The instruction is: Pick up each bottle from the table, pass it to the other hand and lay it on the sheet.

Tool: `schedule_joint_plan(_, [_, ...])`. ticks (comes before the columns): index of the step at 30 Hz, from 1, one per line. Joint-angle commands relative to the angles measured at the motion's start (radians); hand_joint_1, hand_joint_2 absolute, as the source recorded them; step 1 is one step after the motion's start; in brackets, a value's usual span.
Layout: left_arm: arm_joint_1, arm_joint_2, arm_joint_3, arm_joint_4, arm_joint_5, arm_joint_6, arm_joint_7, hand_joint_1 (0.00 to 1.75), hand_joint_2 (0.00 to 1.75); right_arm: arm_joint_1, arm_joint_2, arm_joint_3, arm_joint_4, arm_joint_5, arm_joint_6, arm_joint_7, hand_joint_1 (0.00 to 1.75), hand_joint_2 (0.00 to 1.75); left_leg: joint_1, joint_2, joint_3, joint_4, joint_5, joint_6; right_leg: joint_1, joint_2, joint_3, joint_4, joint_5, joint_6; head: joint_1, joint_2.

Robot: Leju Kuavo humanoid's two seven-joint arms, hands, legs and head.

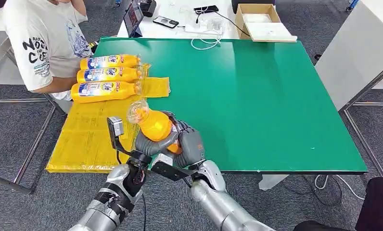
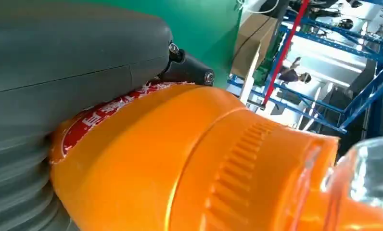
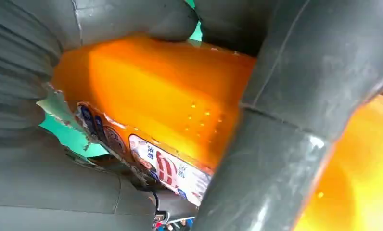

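An orange bottle (image 1: 154, 123) with a clear cap is up in the air over the green table's (image 1: 257, 96) front edge, cap pointing toward the yellow sheet (image 1: 83, 139). Both hands are on it. My left hand (image 1: 148, 144) grips it from the left, and my right hand (image 1: 190, 144) wraps its lower body from the right. The left wrist view has the grey thumb (image 2: 59, 57) pressed on the orange bottle (image 2: 180, 159). In the right wrist view, dark fingers (image 3: 286, 120) curl round the labelled bottle (image 3: 156, 91). Three more orange bottles (image 1: 108, 76) lie side by side on the sheet's far end.
A person in a white T-shirt (image 1: 43, 43) sits at the table's far left corner, close to the laid bottles. Behind the green table, a white table carries a cardboard box (image 1: 261, 19), a phone (image 1: 165, 21) and cables. The green surface to the right is bare.
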Motion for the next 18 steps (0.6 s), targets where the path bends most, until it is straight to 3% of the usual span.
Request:
schedule_joint_plan(1, [-0.055, -0.035, -0.094, -0.004, -0.090, 0.080, -0.034, 1.75, 1.75, -0.040, 0.028, 0.078, 0.100, 0.019, -0.009, 0.035, 0.00, 1.75, 0.000, -0.002, 0.004, 0.001, -0.003, 0.001, 0.000, -0.003, 0.005, 0.001, -0.003, -0.002, 0.000, 0.000])
schedule_joint_plan(5, [-0.054, -0.033, -0.095, -0.010, -0.112, 0.105, -0.044, 1.75, 1.75, -0.039, 0.029, 0.075, 0.098, 0.012, 0.002, 0.036, 0.00, 1.75, 0.000, -0.002, 0.003, 0.001, -0.002, 0.001, 0.000, -0.003, 0.003, 0.001, -0.002, -0.002, 0.000, 0.000])
schedule_joint_plan(6, [-0.053, -0.031, -0.098, -0.016, -0.139, 0.141, -0.057, 1.75, 1.75, -0.040, 0.028, 0.073, 0.097, 0.008, 0.011, 0.037, 0.00, 0.00, 0.000, -0.001, 0.002, 0.000, -0.001, 0.001, 0.000, -0.002, 0.002, 0.000, -0.002, -0.001, 0.000, 0.000])
schedule_joint_plan(9, [-0.063, -0.022, -0.059, -0.046, -0.252, 0.334, -0.103, 1.75, 1.75, -0.031, 0.014, 0.023, 0.020, -0.084, 0.106, 0.007, 0.00, 0.00, 0.000, -0.001, 0.002, 0.001, -0.001, 0.001, 0.000, -0.002, 0.002, 0.001, -0.002, -0.001, 0.000, 0.000])
schedule_joint_plan(10, [-0.071, -0.015, -0.021, -0.055, -0.306, 0.447, -0.128, 1.75, 1.75, -0.012, -0.004, -0.008, -0.060, -0.148, 0.169, -0.014, 0.00, 0.00, 0.000, -0.001, 0.001, 0.001, -0.001, 0.001, 0.000, -0.002, 0.002, 0.001, -0.002, -0.001, 0.000, 0.000])
schedule_joint_plan(13, [-0.096, 0.010, 0.097, -0.055, -0.349, 0.586, -0.161, 1.75, 1.75, 0.045, -0.057, -0.078, -0.269, -0.249, 0.225, -0.008, 0.00, 0.00, 0.000, -0.002, 0.000, 0.001, -0.001, 0.001, 0.001, -0.002, 0.002, 0.001, -0.001, -0.001, 0.000, 0.000])
schedule_joint_plan(15, [-0.108, 0.025, 0.144, -0.049, -0.367, 0.620, -0.181, 1.75, 1.75, 0.076, -0.080, -0.103, -0.369, -0.276, 0.241, -0.006, 0.00, 0.00, 0.000, -0.001, 0.002, 0.001, -0.001, 0.001, 0.001, -0.003, 0.003, 0.001, -0.002, -0.002, 0.000, 0.000])
schedule_joint_plan(18, [-0.107, 0.025, 0.148, -0.048, -0.369, 0.616, -0.182, 1.75, 1.75, 0.081, -0.081, -0.103, -0.378, -0.277, 0.246, -0.001, 0.00, 0.00, 0.001, -0.001, 0.001, 0.000, -0.001, 0.001, 0.001, -0.002, 0.002, 0.000, -0.001, -0.002, 0.002, 0.000])
